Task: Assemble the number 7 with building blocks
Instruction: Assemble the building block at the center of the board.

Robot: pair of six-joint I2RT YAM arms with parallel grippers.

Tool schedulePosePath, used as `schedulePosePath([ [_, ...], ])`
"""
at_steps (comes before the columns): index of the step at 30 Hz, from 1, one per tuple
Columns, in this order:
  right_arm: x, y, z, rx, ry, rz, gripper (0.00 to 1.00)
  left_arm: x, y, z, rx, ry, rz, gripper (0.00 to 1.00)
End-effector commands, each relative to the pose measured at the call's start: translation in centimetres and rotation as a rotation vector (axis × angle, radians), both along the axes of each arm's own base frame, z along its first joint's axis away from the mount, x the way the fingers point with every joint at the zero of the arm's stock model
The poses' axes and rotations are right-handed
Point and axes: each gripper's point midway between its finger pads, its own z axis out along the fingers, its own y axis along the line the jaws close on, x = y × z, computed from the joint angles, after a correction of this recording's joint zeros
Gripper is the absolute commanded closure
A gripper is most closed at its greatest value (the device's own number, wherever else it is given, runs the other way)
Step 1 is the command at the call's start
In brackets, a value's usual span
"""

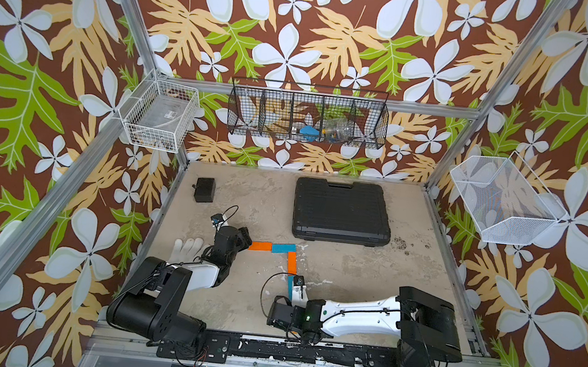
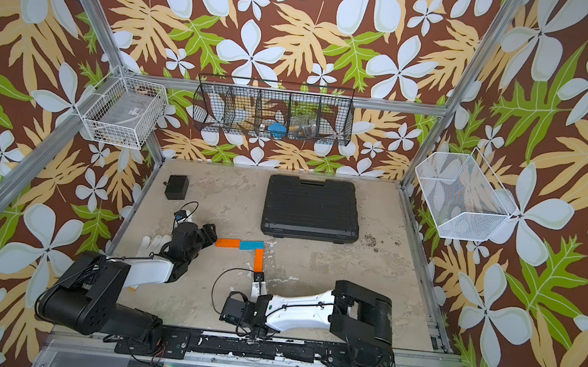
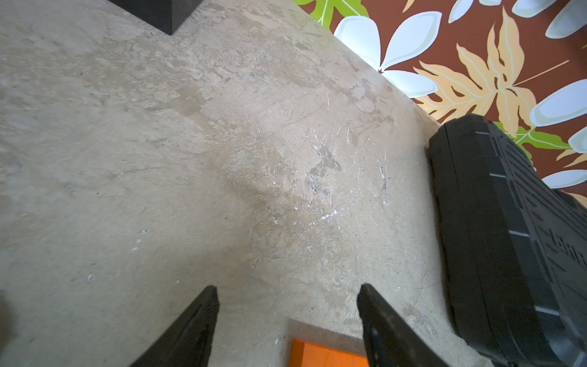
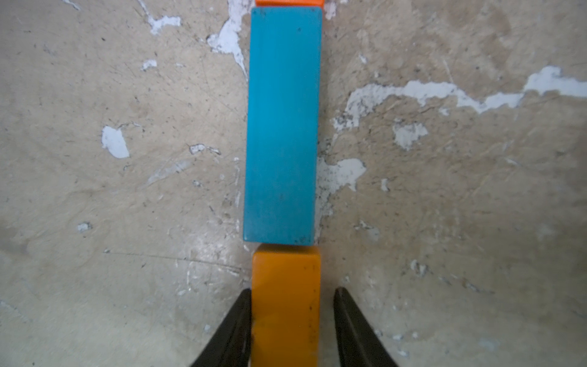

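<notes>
Nearest to the lens, the right gripper (image 4: 293,288) stood astride a bright orange flat rectangular bar (image 4: 286,302). One black tapered finger lay against the bar's side and the other left a thin strip of table visible, so the bar was enclosed but not pinched.

The table (image 1: 368,272) was a beige, mottled board, scratched and chipped white in places. Brown wallpaper (image 1: 300,27) with white flowers and green and tan leaves covered the three walls. A black wire basket (image 1: 247,113) hung on the rear wall, a white wire basket (image 1: 149,139) on one side wall and a white mesh basket (image 1: 516,229) on the opposite one. A black ribbed plastic case (image 1: 341,211), a small black box (image 1: 204,189) and a white glove (image 1: 188,249) lay on the board.

The building blocks (image 1: 283,248), smooth painted bars, lay flat in the middle of the table as the number 7 (image 2: 259,258). Orange and sky blue lay end to end on top, then orange, blue and the enclosed orange bar ran toward the front.

The left arm was folded at the elbow. The left gripper (image 3: 287,287) had its fingers spread, holding nothing, at the outer end of the top orange bar (image 1: 260,246). The right arm's white forearm lay low across the front, wrist bent toward the rear wall.
</notes>
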Motion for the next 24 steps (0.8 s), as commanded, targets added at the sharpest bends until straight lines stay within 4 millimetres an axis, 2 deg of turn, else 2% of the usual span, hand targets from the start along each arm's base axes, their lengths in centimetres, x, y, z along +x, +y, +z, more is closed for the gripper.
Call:
schedulePosePath([
  [1, -1.0, 0.6, -0.5, 0.026, 0.061, 0.013, 0.64, 0.3, -0.1, 0.4, -0.003, -0.017, -0.005, 0.28],
  [6, -0.9, 1.8, -0.1, 0.057, 0.060, 0.025, 0.66, 0.3, -0.1, 0.4, -0.004, -0.017, -0.005, 0.28],
  [11, -0.9, 2.0, -0.2, 0.045, 0.062, 0.028, 0.66, 0.3, -0.1, 0.4, -0.006, -0.016, -0.006, 0.28],
  [24, -1.2, 0.3, -0.4, 0.004, 0.064, 0.005, 0.66, 0.4, -0.2, 0.2, -0.009, -0.011, -0.007, 0.28],
])
